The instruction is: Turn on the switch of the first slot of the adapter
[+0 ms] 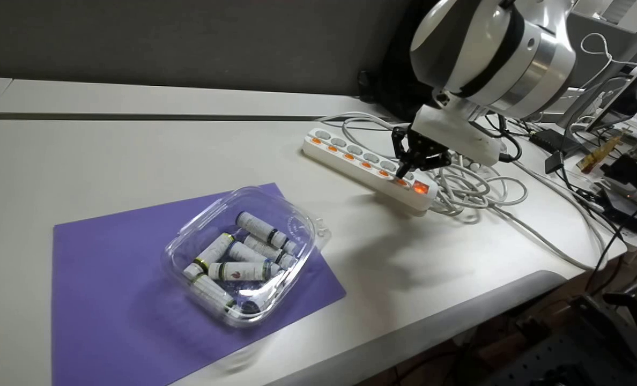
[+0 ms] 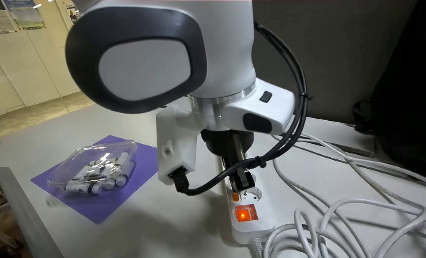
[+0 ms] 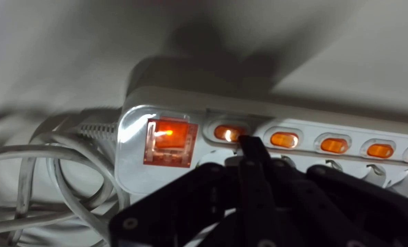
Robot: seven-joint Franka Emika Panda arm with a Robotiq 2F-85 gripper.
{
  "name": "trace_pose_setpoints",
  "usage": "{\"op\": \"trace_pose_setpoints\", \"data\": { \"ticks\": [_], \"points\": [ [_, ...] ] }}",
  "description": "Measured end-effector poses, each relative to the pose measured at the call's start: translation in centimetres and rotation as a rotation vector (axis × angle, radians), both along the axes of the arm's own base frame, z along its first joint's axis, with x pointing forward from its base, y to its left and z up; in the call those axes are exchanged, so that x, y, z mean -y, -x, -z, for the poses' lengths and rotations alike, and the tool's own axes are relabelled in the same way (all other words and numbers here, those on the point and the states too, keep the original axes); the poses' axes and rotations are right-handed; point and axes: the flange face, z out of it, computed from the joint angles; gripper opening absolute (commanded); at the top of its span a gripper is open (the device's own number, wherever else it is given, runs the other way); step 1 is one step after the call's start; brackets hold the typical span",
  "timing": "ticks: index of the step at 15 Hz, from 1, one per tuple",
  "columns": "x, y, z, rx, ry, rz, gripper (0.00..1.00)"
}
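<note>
On the left side of the white table [image 1: 163, 155], we see a purple sheet [image 1: 98, 284] lying flat; on top of it sits a clear tray [image 1: 312, 236], and in the tray we see small white tubes [image 1: 241, 271] lying every which way; right of the tray and farther back, we find the power strip [image 1: 361, 174] on the table, set on a slant; along its top we count six small orange switches [image 1: 349, 156] in a row, with round grey sockets [image 1: 354, 150] beside them; at its right end is one big red switch [image 1: 420, 187], bright in both exterior views; over that right part of the strip is the black claw [image 1: 401, 172], pointing down; its two fingers [image 3: 253, 149] are pressed together into one dark tip; in the wrist view the tip hides an edge of the small orange switch [image 3: 224, 132] next to the big red one, on the side away from the big one; we cannot tell if the tip touches it or is just above it; we see a bright spot on that little switch, but we cannot tell if it is a lamp or only shine; behind the claw is a big black thing [image 1: 401, 69], too dark for us to name; the white and grey arm [image 1: 490, 59] hangs at the top right, with the claw at its end; below the arm, a white cable [image 3: 18, 151] leaves the right end of the strip and lies in loops on the table; farther right, near the back, we see a black box [image 1: 550, 140].
</note>
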Motion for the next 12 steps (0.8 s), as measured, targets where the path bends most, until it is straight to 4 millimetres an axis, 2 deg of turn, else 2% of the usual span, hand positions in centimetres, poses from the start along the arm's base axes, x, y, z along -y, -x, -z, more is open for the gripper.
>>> {"op": "trace_pose_setpoints", "data": {
  "ticks": [12],
  "points": [
    [0.31, 0.11, 0.40, -0.007, -0.010, 0.021, 0.00]
  ]
}}
